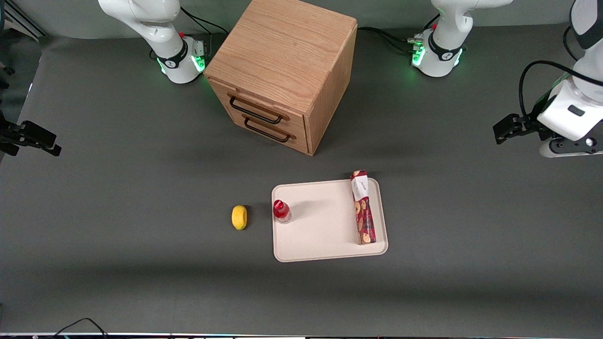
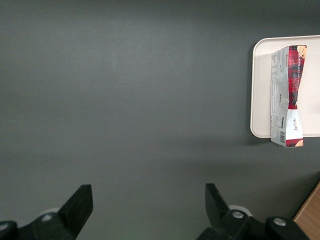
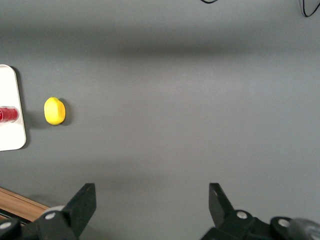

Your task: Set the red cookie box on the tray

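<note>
The red cookie box (image 1: pixel 363 207) lies on the tray (image 1: pixel 320 235), along the edge nearest the gripper (image 1: pixel 511 128) — its label end slightly overhangs the rim. The gripper hangs open and empty, well apart from it over bare table. Judgement: placement looks done; nudge only if overhang matters. The wrist view shows the overhang plainly (image 2: pixel 287 142) — the front view adds a small bottle (image 1: pixel 281 211) and lemon (image 1: pixel 239 217).
</note>
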You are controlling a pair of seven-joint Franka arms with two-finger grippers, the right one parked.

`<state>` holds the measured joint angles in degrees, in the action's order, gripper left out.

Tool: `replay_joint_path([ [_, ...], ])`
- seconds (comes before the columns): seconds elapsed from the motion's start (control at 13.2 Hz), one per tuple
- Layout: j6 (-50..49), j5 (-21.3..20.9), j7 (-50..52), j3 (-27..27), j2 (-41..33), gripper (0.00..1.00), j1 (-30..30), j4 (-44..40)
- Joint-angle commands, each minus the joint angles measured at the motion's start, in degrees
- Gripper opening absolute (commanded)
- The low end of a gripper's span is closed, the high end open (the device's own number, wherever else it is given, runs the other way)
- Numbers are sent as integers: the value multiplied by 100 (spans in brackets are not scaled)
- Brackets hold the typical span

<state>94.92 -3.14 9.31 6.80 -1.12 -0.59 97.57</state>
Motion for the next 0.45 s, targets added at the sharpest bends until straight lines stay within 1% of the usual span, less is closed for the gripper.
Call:
replay_joint_path([
  [0.0,377,94,-87,-108,-433,100,77,622],
  [0.38,272,76,-96,-73,-275,100,130,324],
])
